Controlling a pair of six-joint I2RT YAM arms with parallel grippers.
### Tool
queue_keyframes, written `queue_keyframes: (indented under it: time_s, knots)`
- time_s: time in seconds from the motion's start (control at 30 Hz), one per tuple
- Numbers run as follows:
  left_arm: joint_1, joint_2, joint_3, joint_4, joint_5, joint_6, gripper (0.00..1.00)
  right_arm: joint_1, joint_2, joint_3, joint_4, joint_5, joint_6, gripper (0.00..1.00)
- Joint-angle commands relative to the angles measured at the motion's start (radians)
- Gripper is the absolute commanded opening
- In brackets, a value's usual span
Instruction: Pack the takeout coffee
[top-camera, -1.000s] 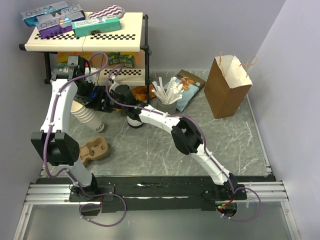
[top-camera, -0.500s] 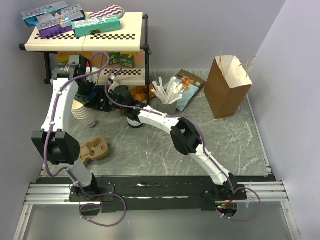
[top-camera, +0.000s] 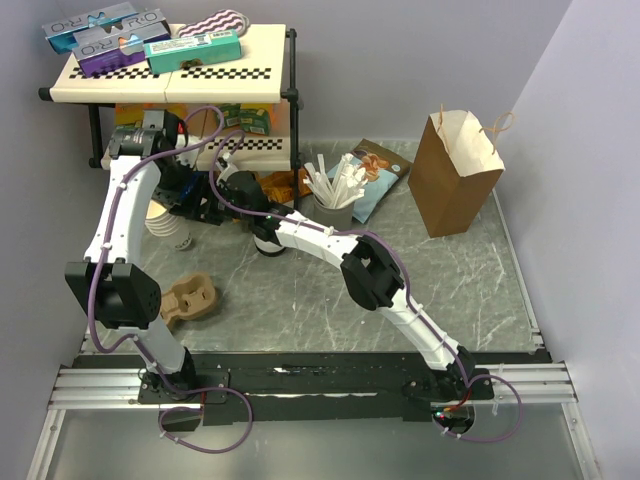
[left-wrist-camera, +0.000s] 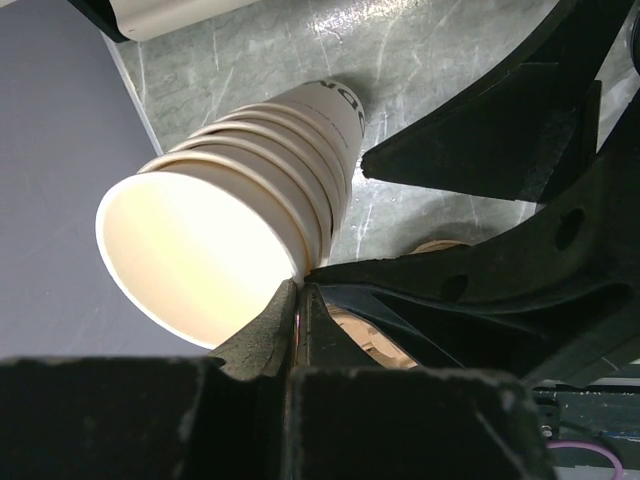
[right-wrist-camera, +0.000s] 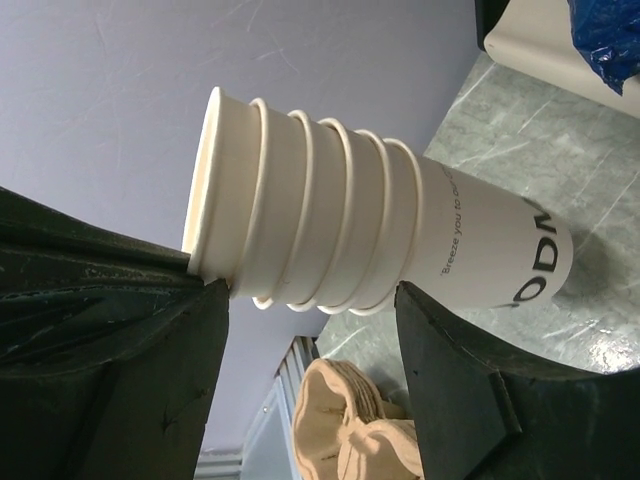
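Left gripper (left-wrist-camera: 298, 292) pinching top rim of tilted cup stack (left-wrist-camera: 250, 200), right gripper (right-wrist-camera: 308, 288) holding open jaws beside it.

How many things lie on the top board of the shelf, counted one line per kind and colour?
Light blue box: 1
Purple box: 1
Teal box: 1
Purple-and-white striped pouch: 1
Total: 4
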Motion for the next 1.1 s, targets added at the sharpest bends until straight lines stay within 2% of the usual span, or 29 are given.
queue_keyframes:
  time_s: [0.0,0.37,0.6,0.63,0.7,0.8,0.83,0.93,1.07]
  knots:
    - [-0.025,-0.046,0.042,-0.02,-0.001,0.015,0.01,-0.042,0.104,-0.085,-0.308,0.11,0.128,0.73]
    - [-0.036,-0.053,0.044,-0.034,-0.033,0.035,0.01,-0.044,0.092,-0.079,-0.37,0.136,0.14,0.69]
    - [-0.037,-0.089,-0.058,0.031,-0.029,0.037,0.01,-0.044,0.09,-0.095,-0.331,0.119,0.139,0.7]
    - [-0.037,-0.095,-0.076,0.04,-0.05,0.04,0.1,-0.044,0.09,-0.098,-0.322,0.11,0.14,0.7]
    - [-0.037,-0.119,-0.131,0.069,-0.082,0.049,0.15,-0.046,0.089,-0.101,-0.298,0.101,0.14,0.71]
    - [-0.037,-0.161,-0.19,0.107,-0.127,0.058,0.35,-0.046,0.082,-0.099,-0.249,0.075,0.12,0.72]
    - [-0.034,-0.173,-0.205,0.129,-0.148,0.057,0.46,-0.046,0.079,-0.098,-0.238,0.065,0.113,0.72]
    - [-0.014,-0.252,-0.288,0.176,-0.202,0.038,0.58,-0.042,0.05,-0.104,-0.171,0.009,0.057,0.73]
    - [0.032,-0.305,-0.357,0.166,-0.201,-0.04,0.62,-0.052,-0.034,-0.196,-0.118,-0.071,-0.012,0.76]
